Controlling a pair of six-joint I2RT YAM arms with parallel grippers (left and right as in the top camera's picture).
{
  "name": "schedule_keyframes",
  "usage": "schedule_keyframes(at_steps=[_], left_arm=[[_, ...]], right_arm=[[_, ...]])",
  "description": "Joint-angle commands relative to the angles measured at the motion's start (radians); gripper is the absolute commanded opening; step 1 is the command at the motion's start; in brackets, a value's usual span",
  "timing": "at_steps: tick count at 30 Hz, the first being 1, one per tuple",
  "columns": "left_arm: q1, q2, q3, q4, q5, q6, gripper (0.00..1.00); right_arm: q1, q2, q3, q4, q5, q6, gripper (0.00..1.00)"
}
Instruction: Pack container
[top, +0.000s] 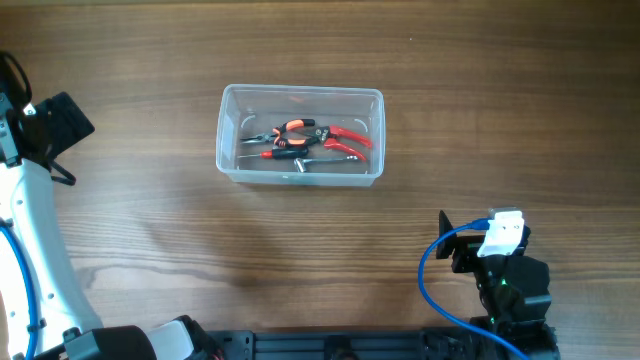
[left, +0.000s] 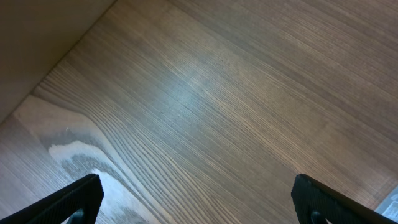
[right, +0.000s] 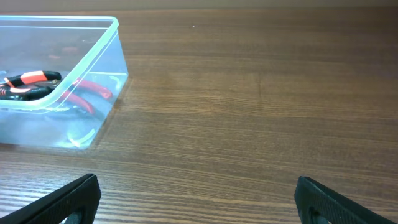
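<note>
Container (top: 300, 90), left gripper (left: 198, 191) wide, right gripper (right: 198, 190) wide, empty

Left gripper (left: 198, 194), right gripper (right: 198, 194): jaws spread, empty.

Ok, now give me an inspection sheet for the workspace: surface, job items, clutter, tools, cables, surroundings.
Surface: wooden table, bare grain, with one pale patch in the left wrist view.
Job's things: clear container upright near the middle. Inside lie orange and black pliers and red-handled pliers. The smaller pieces under them are too small to name.
Clutter: nothing seen outside the container.
Grippers: left tool open and empty over bare wood. Right tool open and empty, apart from the container.
Cables: blue cable looped at the right arm, and another along the left arm.
Surroundings: plain tan area beyond the table edge.
</note>
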Motion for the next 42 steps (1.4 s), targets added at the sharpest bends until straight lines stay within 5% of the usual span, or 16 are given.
schedule_keyframes(at_steps=[1,8,14,20,29,42], left_arm=[[0.001,-0.01,0.001,0.003,0.006,-0.01,1.0],[-0.23,-0.303,-0.131,0.034,0.003,-0.008,1.0],[-0.364,-0.69,-0.57,0.462,0.085,-0.01,1.0],[-0.364,-1.126,-1.025,0.51,0.183,-0.011,1.0],[-0.42,-1.379,-1.331,0.559,0.197,-0.058,1.0],[-0.431,-1.456,-1.386,0.558,0.197,-0.058,1.0]], right_arm=[[-0.004,-0.017,-0.002,0.003,-0.016,0.013,1.0],[-0.004,-0.017,-0.002,0.003,-0.016,0.013,1.0],[-0.004,-0.017,-0.002,0.003,-0.016,0.013,1.0],[-0.004,-0.017,-0.002,0.003,-0.016,0.013,1.0],[-0.004,-0.017,-0.002,0.003,-0.016,0.012,1.0],[-0.004,-0.017,-0.002,0.003,-0.016,0.013,1.0]])
